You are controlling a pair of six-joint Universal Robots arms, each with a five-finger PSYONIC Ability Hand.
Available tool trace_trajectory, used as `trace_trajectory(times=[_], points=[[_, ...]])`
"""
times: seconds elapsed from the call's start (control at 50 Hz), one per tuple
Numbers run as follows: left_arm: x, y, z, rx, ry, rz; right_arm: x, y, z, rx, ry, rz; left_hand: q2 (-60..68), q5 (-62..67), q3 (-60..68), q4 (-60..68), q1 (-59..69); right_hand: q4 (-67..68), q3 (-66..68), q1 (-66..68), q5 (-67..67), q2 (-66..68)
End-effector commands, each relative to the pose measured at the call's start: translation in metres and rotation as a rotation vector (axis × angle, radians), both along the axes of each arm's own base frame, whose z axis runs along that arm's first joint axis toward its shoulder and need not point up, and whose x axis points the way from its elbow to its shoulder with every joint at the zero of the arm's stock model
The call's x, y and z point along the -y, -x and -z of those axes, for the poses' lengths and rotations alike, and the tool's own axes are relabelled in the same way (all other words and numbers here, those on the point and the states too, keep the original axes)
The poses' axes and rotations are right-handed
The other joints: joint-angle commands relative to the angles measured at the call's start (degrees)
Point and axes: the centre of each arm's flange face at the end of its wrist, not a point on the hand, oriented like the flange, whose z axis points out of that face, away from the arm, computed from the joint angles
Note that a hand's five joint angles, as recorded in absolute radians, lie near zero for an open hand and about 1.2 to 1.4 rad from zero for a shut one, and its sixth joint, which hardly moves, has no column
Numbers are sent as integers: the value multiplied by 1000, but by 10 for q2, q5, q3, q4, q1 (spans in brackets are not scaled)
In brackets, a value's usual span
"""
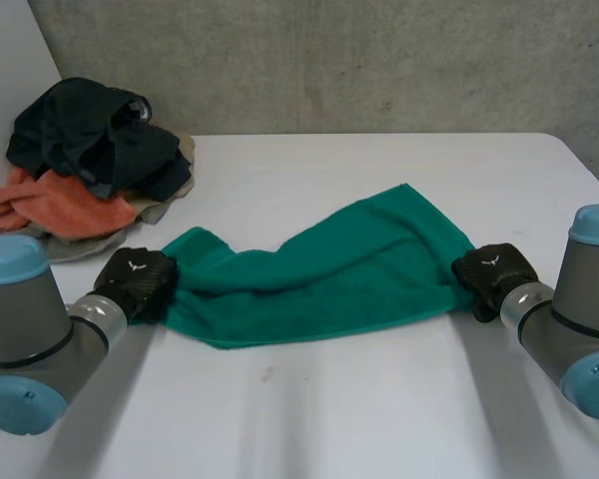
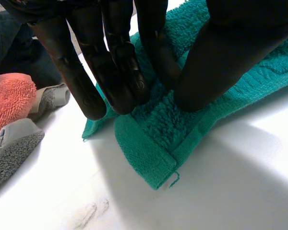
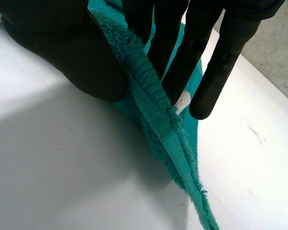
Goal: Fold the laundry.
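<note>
Spread along the smooth white worktop in a long rumpled band: teal terry towel, looped pile, flat hemmed border. Pinched near one end corner between thumb and fingers of left hand, at the opposite hem by right hand. Beyond, heaped dark, orange and grey laundry.
</note>
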Motion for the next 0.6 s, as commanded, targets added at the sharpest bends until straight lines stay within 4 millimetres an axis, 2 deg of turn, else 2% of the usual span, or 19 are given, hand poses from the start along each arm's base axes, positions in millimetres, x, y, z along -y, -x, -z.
trace_trajectory(times=[0.02,0.04,0.06,0.1,0.12,0.14,0.18,0.2,0.22,0.26,0.28,0.3,0.38,0.4,0.46,0.48,0.54,0.6], points=[[-4,-1,-9,0,9,-2,2,2,-7,-8,15,7,117,140,120,115,140,114,121,160,112,125],[-5,-1,-17,-4,26,-3,2,3,-11,-10,27,8,117,140,120,115,140,114,121,160,112,125],[-9,-3,-38,-14,64,-6,2,3,-29,-4,71,9,117,140,120,115,140,114,121,160,112,125],[-17,-5,-60,-25,102,-9,-3,4,-54,-4,121,5,117,140,120,115,140,114,121,160,112,125],[-20,-6,-71,-30,122,-10,-10,6,-80,-24,160,-8,117,140,120,115,140,114,121,160,112,125],[-27,-8,-92,-45,163,-12,-16,7,-92,-45,174,-17,117,140,120,115,140,114,121,160,112,125],[-35,-9,-117,-60,224,-12,-25,10,-115,-93,204,-37,117,140,120,115,140,114,121,160,112,125],[-40,-10,-129,-66,259,-10,-31,13,-139,-129,246,-50,117,140,120,115,140,114,121,160,112,125],[-49,-12,-155,-81,337,-8,-33,16,-150,-149,266,-49,117,140,120,115,140,114,121,160,112,125],[-59,-15,-180,-97,419,-9,-35,24,-171,-171,304,-25,117,140,120,115,140,114,121,160,112,125],[-63,-15,-190,-104,454,-7,-38,29,-190,-171,336,-8,117,140,120,115,140,114,121,160,112,125],[-72,-16,-212,-123,525,-5,-39,31,-199,-170,356,-1,117,140,120,115,140,114,121,160,112,125],[-82,-19,-242,-179,597,-8,-43,34,-235,-159,428,12,117,140,120,115,140,114,121,160,112,125],[-82,-19,-244,-188,594,-9,-44,36,-243,-161,438,15,117,140,120,115,140,114,121,160,112,125],[-71,-17,-236,-187,533,-10,-40,36,-241,-173,396,8,117,140,120,115,140,114,121,160,112,125],[-57,-14,-219,-171,460,-15,-37,36,-238,-179,380,7,117,140,120,115,140,114,121,160,112,125],[-33,-6,-193,-149,363,-9,-7,32,-202,-235,267,-13,117,140,120,115,140,114,121,160,112,125],[-13,2,-174,-136,301,-5,6,29,-183,-258,217,-30,117,140,120,115,140,114,121,160,112,125]])
